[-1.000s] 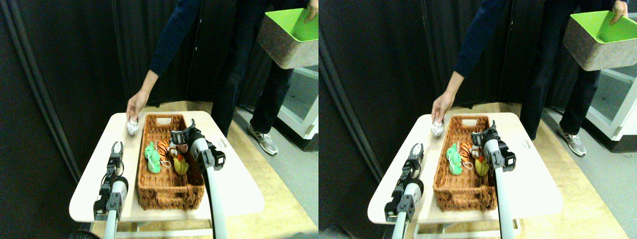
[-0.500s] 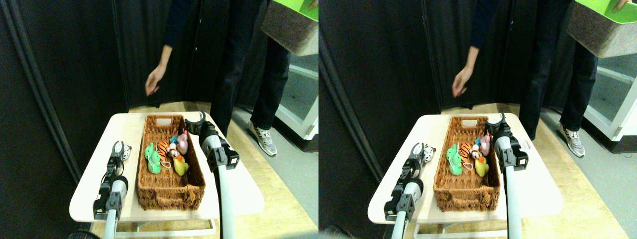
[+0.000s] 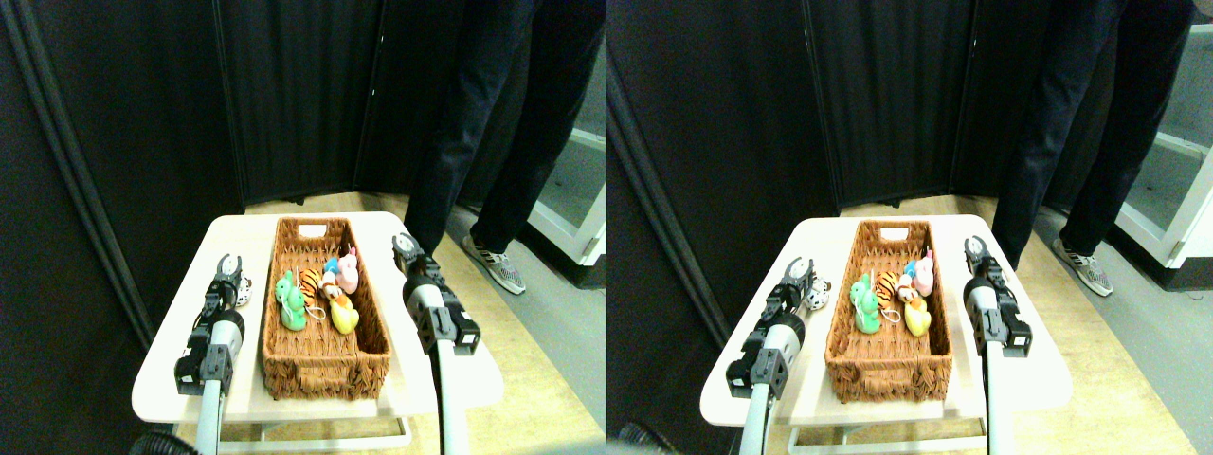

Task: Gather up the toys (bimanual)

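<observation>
- Wicker basket [image 3: 322, 360]: it stood lengthwise on the pale table [image 3: 180, 379] between the two manipulators, and it held a cluster of toys around its middle
- Toys already collected: a green toy [image 3: 291, 300], the striped tiger [image 3: 311, 281], the yellow duck [image 3: 344, 316], a pink toy [image 3: 348, 276], and a small blue piece too small to identify, all lying touching one another inside the basket
- Toy left outside: a white black-spotted toy [image 3: 244, 293] lay on the table just beside the basket's left wall, immediately to the right of the left gripper's tip and partly hidden by it
- Left gripper [image 3: 228, 268]: its jaws appeared spread, with nothing pinched between them; whether a jaw touched the spotted toy could not be told
- Right gripper [image 3: 407, 248]: it stood outside the basket, just off its right wall, over bare table; whether its jaws were spread or pressed together could not be told, and no toy was seen in it
- Judged progress: most of the visible toys were in; one spotted toy remained, the left gripper being the nearer
- Bystander: a person's legs [image 3: 474, 142] stood beyond the table's far right corner
</observation>
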Robot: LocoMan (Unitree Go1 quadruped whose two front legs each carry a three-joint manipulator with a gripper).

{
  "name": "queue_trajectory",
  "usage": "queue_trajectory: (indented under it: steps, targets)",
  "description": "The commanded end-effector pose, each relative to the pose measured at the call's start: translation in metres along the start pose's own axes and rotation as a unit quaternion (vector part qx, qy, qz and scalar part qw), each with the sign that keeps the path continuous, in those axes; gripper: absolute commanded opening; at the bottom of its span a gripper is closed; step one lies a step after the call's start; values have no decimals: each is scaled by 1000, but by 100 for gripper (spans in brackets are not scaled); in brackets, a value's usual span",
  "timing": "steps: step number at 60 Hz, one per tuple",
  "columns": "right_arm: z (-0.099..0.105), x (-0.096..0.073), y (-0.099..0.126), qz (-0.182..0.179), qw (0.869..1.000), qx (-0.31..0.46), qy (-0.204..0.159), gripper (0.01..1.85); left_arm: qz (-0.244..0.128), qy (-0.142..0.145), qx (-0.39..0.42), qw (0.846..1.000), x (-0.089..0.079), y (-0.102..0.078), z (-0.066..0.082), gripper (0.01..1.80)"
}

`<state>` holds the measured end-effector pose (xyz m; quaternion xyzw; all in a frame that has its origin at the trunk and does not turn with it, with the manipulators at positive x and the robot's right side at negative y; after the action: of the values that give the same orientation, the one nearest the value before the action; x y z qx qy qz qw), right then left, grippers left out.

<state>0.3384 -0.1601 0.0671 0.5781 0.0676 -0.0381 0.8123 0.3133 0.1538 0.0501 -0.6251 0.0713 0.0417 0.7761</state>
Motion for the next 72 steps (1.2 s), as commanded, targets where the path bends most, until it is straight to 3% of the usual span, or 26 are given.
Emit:
queue_trajectory:
  steps: [1,10,26,35,55,61,66,68,70,72]
  targets:
    - [-1,-1,-3,2,999,34,-18,1,-9,6,33,999,4,-9,-4,39]
    - [-3,-2,-14,2,1000,19,-20,1,10,8,40,999,11,-1,-9,58]
    - [-4,-4,-27,-20,998,49,-28,1,50,22,25,998,25,20,-8,62]
    - [-4,-6,-32,-34,998,50,-27,1,84,5,14,996,37,42,-3,61]
    - [-1,-5,-36,-37,998,53,-22,1,99,-17,26,995,47,84,5,61]
    - [-3,-7,-35,-39,997,60,-26,1,102,-17,13,995,51,94,5,55]
    - [-4,-5,-33,-28,998,51,-24,1,106,-43,-6,993,50,93,2,41]
    - [-4,-4,-32,-26,998,41,-28,1,102,-51,-5,993,51,93,1,31]
    - [-4,-4,-31,-26,998,47,-27,1,97,-72,-5,993,48,88,-3,7]
    - [-4,-3,-30,-24,998,44,-28,1,99,-71,-10,992,51,92,-1,1]
